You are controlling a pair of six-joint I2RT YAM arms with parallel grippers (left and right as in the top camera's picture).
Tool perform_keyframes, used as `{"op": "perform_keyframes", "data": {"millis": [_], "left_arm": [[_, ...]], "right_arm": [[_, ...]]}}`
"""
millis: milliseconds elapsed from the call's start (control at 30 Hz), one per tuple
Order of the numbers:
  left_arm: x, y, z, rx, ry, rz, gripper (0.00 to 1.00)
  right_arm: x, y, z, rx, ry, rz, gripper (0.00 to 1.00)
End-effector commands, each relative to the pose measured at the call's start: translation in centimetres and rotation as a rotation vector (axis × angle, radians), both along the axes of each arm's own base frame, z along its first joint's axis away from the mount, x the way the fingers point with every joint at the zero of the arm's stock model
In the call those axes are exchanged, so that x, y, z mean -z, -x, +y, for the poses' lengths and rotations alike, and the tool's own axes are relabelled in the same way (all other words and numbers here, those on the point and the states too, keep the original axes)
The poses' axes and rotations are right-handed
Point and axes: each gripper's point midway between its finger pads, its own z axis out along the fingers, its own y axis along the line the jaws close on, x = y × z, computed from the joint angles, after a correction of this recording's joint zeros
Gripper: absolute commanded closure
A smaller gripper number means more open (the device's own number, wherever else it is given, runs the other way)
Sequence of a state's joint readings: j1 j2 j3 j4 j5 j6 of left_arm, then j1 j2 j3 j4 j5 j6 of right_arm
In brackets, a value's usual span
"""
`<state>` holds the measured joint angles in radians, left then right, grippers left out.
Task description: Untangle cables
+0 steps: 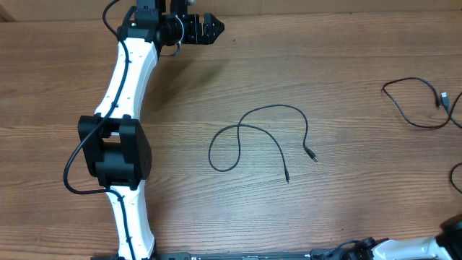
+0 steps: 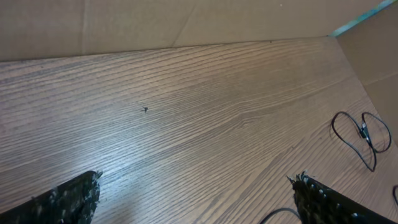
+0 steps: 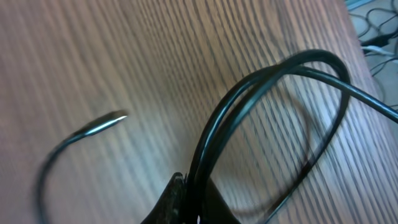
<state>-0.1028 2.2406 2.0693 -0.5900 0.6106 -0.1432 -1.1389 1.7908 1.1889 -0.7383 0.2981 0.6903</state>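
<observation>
One thin black cable (image 1: pixel 249 130) lies looped at the middle of the table, both plug ends pointing toward the front. A second cable (image 1: pixel 415 101) lies at the right edge and shows in the left wrist view too (image 2: pixel 360 134). My left gripper (image 1: pixel 208 29) hovers near the back edge of the table, a little left of centre, open, with nothing between its fingers (image 2: pixel 198 180). In the right wrist view my right gripper (image 3: pixel 193 185) is shut on two strands of a black cable (image 3: pixel 280 68) that arch up from the fingers. A silvery plug tip (image 3: pixel 115 118) curls to the left.
Part of another black cord (image 1: pixel 456 177) curves at the right edge. The left arm (image 1: pixel 123 94) stretches along the table's left side. The right arm's white link (image 1: pixel 408 249) sits at the front right corner. A cardboard wall (image 2: pixel 124 25) backs the table.
</observation>
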Motion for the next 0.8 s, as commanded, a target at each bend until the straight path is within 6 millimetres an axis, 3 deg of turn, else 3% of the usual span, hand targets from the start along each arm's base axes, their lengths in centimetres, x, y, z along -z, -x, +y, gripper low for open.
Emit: {"op": "perform_keyframes", "data": {"millis": [0,67,133,167,233,267,300,433,567,767], "left_arm": [[-2.0,-0.2,0.1,-0.012,0.038,-0.018,0.01],[-2.0,-0.2,0.1,-0.022,0.047,-0.008,0.00],[-2.0,-0.2,0.1,-0.027,0.052,-0.002,0.01],[-2.0,-0.2,0.1,-0.027,0.052,-0.001,0.00],[-2.0,-0.2,0.0,-0.024,0.054,-0.001,0.00],[-2.1,-0.2,0.0,-0.022,0.056,0.000,0.00],[-2.1,-0.1,-0.1,-0.018,0.059,-0.001,0.01],[-2.1,-0.1,-0.2,-0.013,0.064,0.000,0.00],[-2.1,-0.1,-0.2,-0.013,0.063,0.000,0.00],[-2.1,-0.1,-0.2,-0.013,0.064,0.000,0.00]], "right_arm": [[1.2,0.6,-0.5,-0.036,-0.006,0.063,0.93],[1.5,0.6,-0.6,-0.044,-0.007,0.066,0.91],[1.5,0.6,-0.7,-0.044,-0.005,0.065,0.76],[1.4,0.5,-0.7,-0.046,-0.004,0.065,0.52],[1.4,0.5,-0.8,-0.048,-0.003,0.065,0.18],[1.4,0.5,-0.8,-0.050,-0.004,0.066,0.05],[1.4,0.5,-0.7,-0.051,-0.004,0.067,0.00],[1.0,0.2,-0.6,-0.074,-0.016,0.071,0.00],[-1.1,-1.2,-0.8,-0.116,-0.017,0.053,0.00],[-8.2,-6.4,-1.8,-0.254,0.094,-0.071,0.00]]}}
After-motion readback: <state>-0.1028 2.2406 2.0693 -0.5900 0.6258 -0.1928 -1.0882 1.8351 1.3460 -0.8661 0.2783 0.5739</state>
